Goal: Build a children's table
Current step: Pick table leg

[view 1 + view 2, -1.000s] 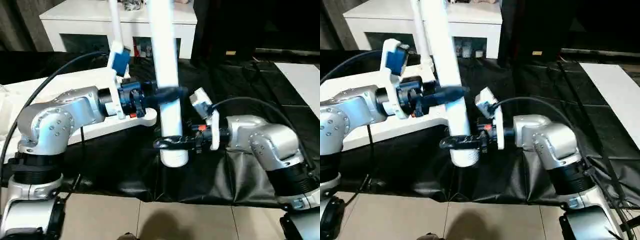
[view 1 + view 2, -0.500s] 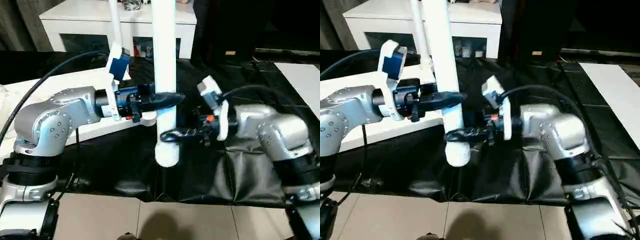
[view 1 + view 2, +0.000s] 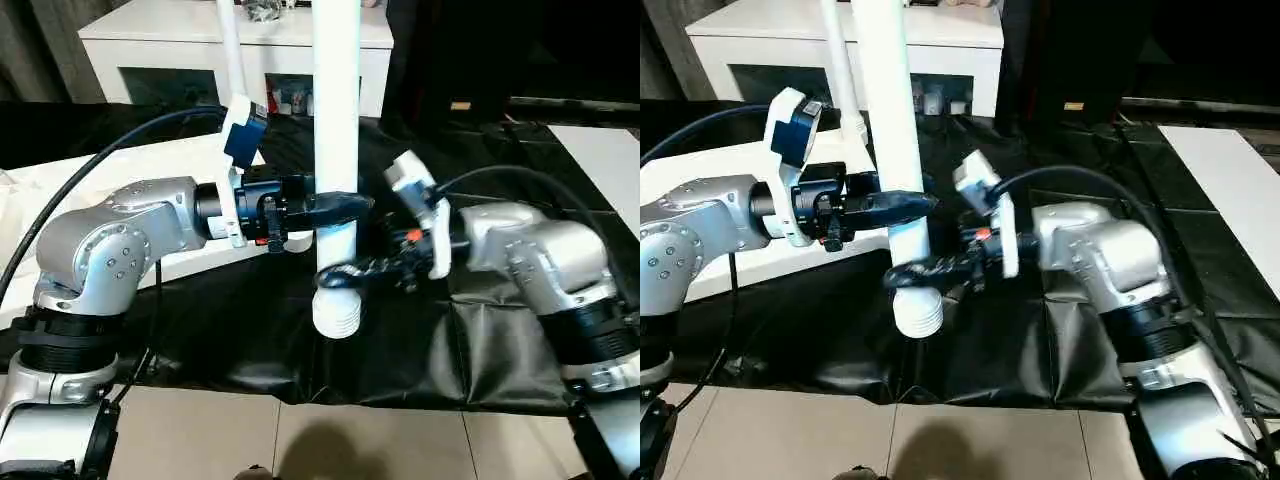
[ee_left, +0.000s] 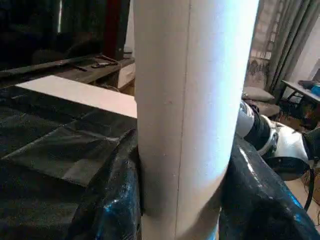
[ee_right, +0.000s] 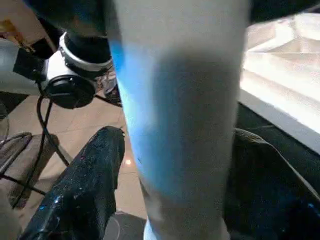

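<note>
1. Left eye view: I hold one leg (image 3: 337, 120) of the children's table upright in front of me, over the black cloth (image 3: 400, 340) that covers the work surface. My left tool (image 3: 335, 207) is clamped on the leg from my left, higher up; my right tool (image 3: 340, 276) is clamped on it from my right, just above the ribbed bottom end (image 3: 336, 318).

2. How far along, as I judge it: this leg is in hand but not yet fitted. Its ribbed end hangs free above the cloth, in no socket. The tabletop (image 3: 110, 190) lies flat on my left, behind my left forearm. A second leg (image 3: 231, 45) rises behind my left wrist and looks already seated at a corner of the top, though its foot is hidden, so I cannot be sure. I cannot see how many legs remain.

3. Left wrist view: the leg (image 4: 192, 110) fills the middle with a fine seam running down it, and my black fingers (image 4: 107, 200) press on both sides.

4. Right wrist view: the leg (image 5: 180, 115) again between my fingers (image 5: 80, 190), plus a piece of the tabletop's raised rim (image 5: 280, 60) beyond and tiled floor (image 5: 60, 130) below.

5. The eye views alone give the whole layout, including the white cabinet (image 3: 240, 45) at the back.
</note>
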Tool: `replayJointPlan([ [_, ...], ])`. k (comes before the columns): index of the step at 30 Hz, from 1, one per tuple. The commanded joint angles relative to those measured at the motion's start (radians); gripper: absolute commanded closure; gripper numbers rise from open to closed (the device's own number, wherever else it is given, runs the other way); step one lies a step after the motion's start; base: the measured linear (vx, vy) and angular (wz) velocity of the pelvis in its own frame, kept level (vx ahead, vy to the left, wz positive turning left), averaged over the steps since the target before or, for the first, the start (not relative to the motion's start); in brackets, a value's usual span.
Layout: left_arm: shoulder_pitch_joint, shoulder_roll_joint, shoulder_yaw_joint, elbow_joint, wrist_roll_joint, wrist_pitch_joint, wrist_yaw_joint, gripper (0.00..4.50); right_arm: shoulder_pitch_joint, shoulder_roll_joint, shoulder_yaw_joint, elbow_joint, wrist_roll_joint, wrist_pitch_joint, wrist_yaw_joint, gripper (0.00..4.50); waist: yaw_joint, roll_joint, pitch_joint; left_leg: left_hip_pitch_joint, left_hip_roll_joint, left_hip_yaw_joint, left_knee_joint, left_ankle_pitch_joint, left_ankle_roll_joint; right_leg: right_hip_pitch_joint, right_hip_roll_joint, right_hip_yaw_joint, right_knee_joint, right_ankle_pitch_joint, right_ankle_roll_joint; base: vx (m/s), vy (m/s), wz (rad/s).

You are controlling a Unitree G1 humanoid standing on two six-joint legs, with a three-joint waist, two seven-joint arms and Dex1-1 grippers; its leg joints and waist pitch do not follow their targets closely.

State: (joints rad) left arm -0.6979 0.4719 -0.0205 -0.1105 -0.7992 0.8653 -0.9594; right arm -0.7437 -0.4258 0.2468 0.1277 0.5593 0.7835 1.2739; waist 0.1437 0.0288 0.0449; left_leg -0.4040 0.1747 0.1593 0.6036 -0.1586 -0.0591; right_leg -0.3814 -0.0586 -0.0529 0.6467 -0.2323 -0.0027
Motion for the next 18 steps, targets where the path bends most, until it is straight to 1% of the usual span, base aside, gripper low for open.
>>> replayJointPlan([
  [1, -0.007, 0.007, -0.013, -0.016, 0.009, -0.013, -0.014, 2.66, -0.005, -0.001, 0.005, -0.008, -0.005, 0.0, 0.007, 1.19, -0.001, -0.005, -0.068, 0.026, 0.047, -0.011, -0.062, -0.135, 0.011, 0.04, -0.077, 0.044, -0.068, -0.021, -0.22, 0.0, 0.0, 0.0],
  [4, -0.006, 0.011, -0.016, -0.016, 0.011, -0.013, -0.021, 2.66, -0.007, 0.0, 0.006, -0.004, 0.001, 0.005, 0.013, 1.19, -0.001, -0.005, -0.068, 0.027, 0.047, -0.011, -0.062, -0.137, 0.007, 0.04, -0.077, 0.044, -0.068, -0.027, -0.218, 0.0, 0.0, 0.0],
  [5, -0.006, 0.011, -0.016, -0.015, 0.013, -0.014, -0.023, 2.66, -0.009, 0.001, 0.006, -0.002, 0.004, 0.009, 0.015, 1.37, -0.001, -0.005, -0.069, 0.027, 0.047, -0.011, -0.062, -0.136, 0.006, 0.041, -0.076, 0.044, -0.067, -0.022, -0.218, 0.0, 0.0, 0.0],
  [6, -0.006, 0.011, -0.016, -0.015, 0.014, -0.014, -0.023, 2.66, -0.009, 0.002, 0.005, -0.002, 0.006, 0.011, 0.016, 1.48, -0.002, -0.005, -0.068, 0.027, 0.047, -0.011, -0.062, -0.134, 0.008, 0.041, -0.076, 0.044, -0.068, -0.018, -0.218, 0.0, 0.0, 0.0],
  [7, -0.006, 0.011, -0.016, -0.015, 0.014, -0.014, -0.023, 2.66, -0.009, 0.002, 0.005, -0.002, 0.006, 0.011, 0.016, 1.48, -0.002, -0.005, -0.068, 0.027, 0.047, -0.011, -0.062, -0.134, 0.008, 0.041, -0.076, 0.044, -0.068, -0.018, -0.218, 0.0, 0.0, 0.0],
  [8, -0.006, 0.012, -0.017, -0.015, 0.014, -0.013, -0.026, 2.66, -0.01, 0.004, 0.004, -0.001, 0.011, 0.018, 0.019, 1.66, -0.002, -0.006, -0.068, 0.026, 0.047, -0.011, -0.062, -0.134, 0.009, 0.041, -0.077, 0.044, -0.067, -0.019, -0.218, 0.0, 0.0, 0.0],
  [10, -0.007, 0.012, -0.017, -0.013, 0.015, -0.014, -0.029, 2.66, -0.012, 0.006, 0.003, 0.0, 0.017, 0.024, 0.025, 1.84, -0.001, -0.005, -0.069, 0.026, 0.047, -0.011, -0.061, -0.129, 0.01, 0.041, -0.076, 0.044, -0.066, -0.012, -0.22, 0.0, 0.0, 0.0],
  [11, -0.007, 0.012, -0.017, -0.01, 0.016, -0.016, -0.03, 2.66, -0.012, 0.006, 0.003, 0.0, 0.019, 0.026, 0.027, 1.84, -0.001, -0.005, -0.069, 0.027, 0.047, -0.011, -0.061, -0.127, 0.011, 0.041, -0.077, 0.044, -0.066, -0.008, -0.222, 0.0, 0.0, 0.0],
  [13, -0.008, 0.012, -0.017, -0.007, 0.018, -0.018, -0.031, 2.66, -0.013, 0.006, 0.002, -0.001, 0.021, 0.029, 0.029, 2.11, -0.001, -0.005, -0.069, 0.026, 0.047, -0.011, -0.061, -0.127, 0.011, 0.041, -0.076, 0.043, -0.066, -0.009, -0.222, 0.0, 0.0, 0.0],
  [14, -0.009, 0.011, -0.016, -0.006, 0.019, -0.019, -0.032, 2.66, -0.013, 0.006, 0.002, -0.001, 0.021, 0.031, 0.03, 2.11, -0.001, -0.006, -0.069, 0.026, 0.046, -0.011, -0.061, -0.13, 0.011, 0.041, -0.076, 0.044, -0.066, -0.013, -0.221, 0.0, 0.0, 0.0],
  [18, -0.011, 0.008, -0.013, -0.002, 0.025, -0.022, -0.034, 2.66, -0.01, 0.006, 0.006, -0.004, 0.018, 0.034, 0.035, 2.46, 0.0, -0.005, -0.07, 0.026, 0.047, -0.011, -0.06, -0.127, 0.01, 0.041, -0.077, 0.044, -0.066, -0.012, -0.22, 0.0, 0.0, 0.0],
])
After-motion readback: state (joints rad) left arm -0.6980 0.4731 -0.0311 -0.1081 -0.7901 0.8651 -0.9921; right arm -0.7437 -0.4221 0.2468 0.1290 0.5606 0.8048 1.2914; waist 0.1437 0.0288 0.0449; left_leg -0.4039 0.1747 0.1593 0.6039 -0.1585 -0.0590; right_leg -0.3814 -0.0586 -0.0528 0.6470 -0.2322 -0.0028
